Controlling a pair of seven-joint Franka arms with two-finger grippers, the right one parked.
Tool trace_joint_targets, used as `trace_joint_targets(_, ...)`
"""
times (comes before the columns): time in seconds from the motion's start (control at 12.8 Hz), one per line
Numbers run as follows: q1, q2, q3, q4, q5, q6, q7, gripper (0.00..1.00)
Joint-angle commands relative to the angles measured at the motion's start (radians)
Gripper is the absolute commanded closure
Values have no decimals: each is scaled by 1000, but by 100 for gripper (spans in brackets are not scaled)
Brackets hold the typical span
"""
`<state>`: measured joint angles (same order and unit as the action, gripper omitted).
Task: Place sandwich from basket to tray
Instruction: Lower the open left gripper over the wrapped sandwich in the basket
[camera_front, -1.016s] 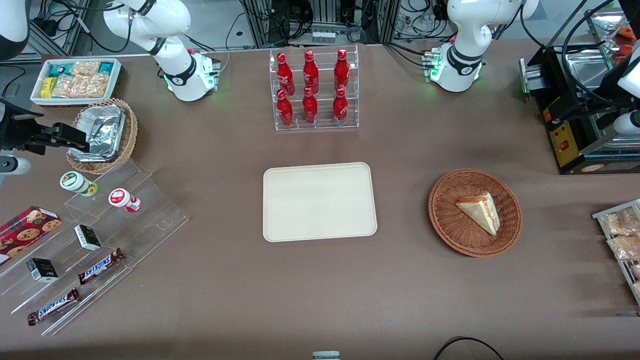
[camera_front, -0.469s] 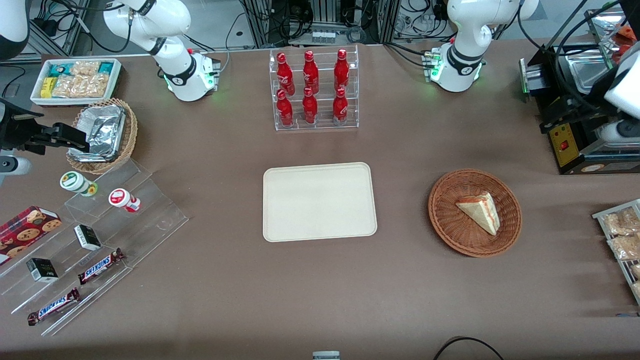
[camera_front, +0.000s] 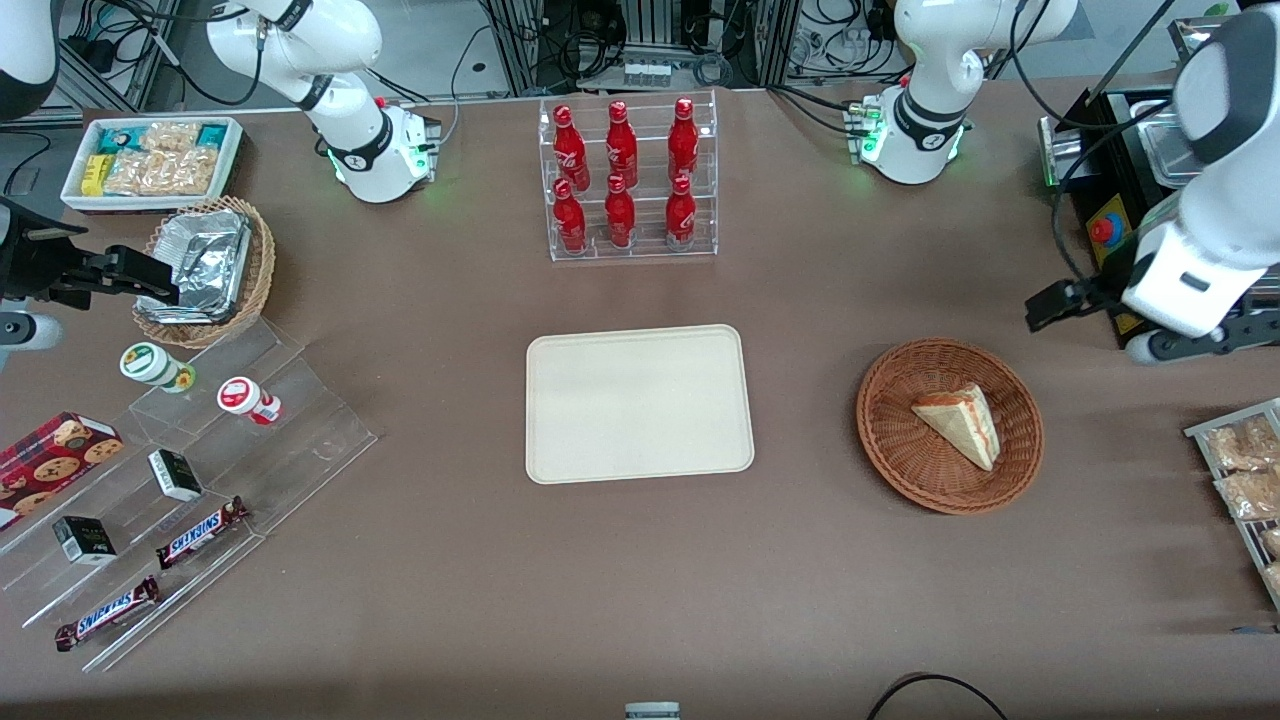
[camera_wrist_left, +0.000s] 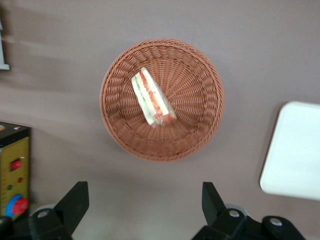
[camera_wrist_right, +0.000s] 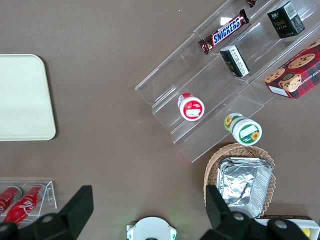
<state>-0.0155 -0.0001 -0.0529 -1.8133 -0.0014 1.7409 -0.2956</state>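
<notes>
The sandwich, a pale bread wedge with red and green filling, lies in the round reddish-brown wicker basket. The cream tray lies flat at the table's middle, beside the basket. My left gripper hangs above the table, farther from the front camera than the basket and toward the working arm's end. In the left wrist view the gripper is open and holds nothing, with the sandwich in the basket below it and a corner of the tray beside them.
A black and yellow machine with a red button stands close to the gripper. A clear rack of red bottles stands farther back than the tray. Snack packets on a rack lie at the working arm's end.
The left arm has swung in from the table's end toward the basket, and its gripper now hangs near the basket. The sandwich, basket and tray have not moved.
</notes>
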Motion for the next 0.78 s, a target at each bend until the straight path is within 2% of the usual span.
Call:
trace_joint_targets(0.0,-3,-55,1,-177,14,158,-114,0)
trace_joint_targets(0.39,6,-29,4,-394,26,432,-309,0)
trace_joint_targets(0.7,6,44,5,-412,83,451,-394,0)
